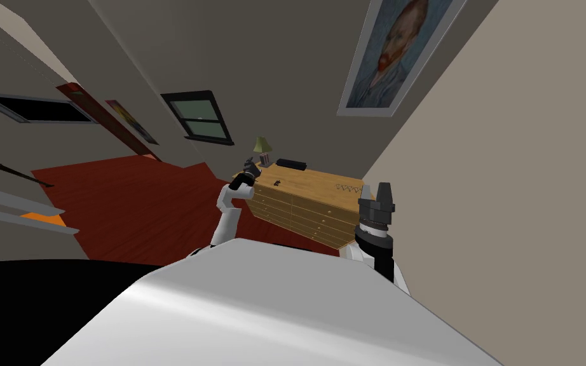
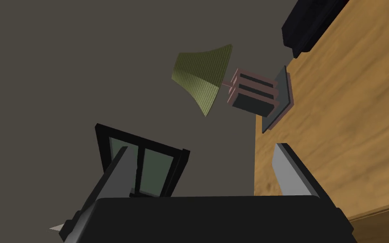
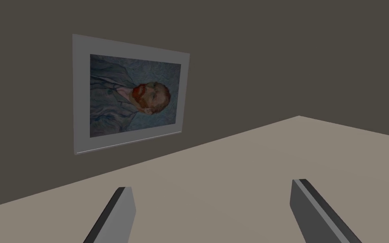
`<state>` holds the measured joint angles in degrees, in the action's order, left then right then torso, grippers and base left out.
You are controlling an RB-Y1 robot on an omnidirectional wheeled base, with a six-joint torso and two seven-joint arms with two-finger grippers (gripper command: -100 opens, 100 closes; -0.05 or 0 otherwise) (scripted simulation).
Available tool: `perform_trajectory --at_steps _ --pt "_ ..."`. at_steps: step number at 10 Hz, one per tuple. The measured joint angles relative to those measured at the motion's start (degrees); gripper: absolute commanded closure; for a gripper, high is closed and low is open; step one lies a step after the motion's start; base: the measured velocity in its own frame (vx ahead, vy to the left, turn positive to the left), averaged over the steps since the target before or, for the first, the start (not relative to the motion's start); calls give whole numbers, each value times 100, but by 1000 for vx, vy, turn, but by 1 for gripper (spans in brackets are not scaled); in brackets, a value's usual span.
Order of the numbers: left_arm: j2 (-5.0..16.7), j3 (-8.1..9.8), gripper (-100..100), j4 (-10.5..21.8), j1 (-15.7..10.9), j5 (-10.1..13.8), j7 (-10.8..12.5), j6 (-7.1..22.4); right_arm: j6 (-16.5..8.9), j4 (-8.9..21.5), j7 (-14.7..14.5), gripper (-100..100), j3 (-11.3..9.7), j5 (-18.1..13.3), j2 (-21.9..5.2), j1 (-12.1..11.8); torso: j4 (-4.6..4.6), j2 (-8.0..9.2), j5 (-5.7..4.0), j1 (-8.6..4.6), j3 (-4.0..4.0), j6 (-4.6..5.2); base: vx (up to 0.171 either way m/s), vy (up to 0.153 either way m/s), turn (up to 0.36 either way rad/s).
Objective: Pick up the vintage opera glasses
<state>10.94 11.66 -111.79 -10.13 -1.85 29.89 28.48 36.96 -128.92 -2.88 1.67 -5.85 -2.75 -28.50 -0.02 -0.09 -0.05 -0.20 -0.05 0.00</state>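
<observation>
The opera glasses are a small dark object lying on the wooden dresser top, toward its front left part. My left gripper hovers at the dresser's left end, a little left of the glasses and close to the lamp. In the left wrist view the left gripper is open with nothing between its fingers, straddling the dresser's edge and looking at the lamp. My right gripper is raised at the dresser's right end, and its wrist view shows the right gripper open and empty.
A lamp with a green shade and a flat black box stand at the dresser's back left. A zig-zag object lies at its right end. The dresser's drawers face me. Red floor spreads to the left.
</observation>
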Motion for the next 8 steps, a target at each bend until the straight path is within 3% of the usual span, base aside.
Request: perform_trajectory --at_steps 3,8 --pt "-17 55 -100 111 -204 13 246 434 0 0 0 0 0 0 0 0 1 3 2 7 2 -1 4 -31 21" --pt "-94 177 -100 626 -716 -21 805 1181 0 0 0 0 0 0 0 0 -1 -3 1 7 -2 0 23 -42 32"
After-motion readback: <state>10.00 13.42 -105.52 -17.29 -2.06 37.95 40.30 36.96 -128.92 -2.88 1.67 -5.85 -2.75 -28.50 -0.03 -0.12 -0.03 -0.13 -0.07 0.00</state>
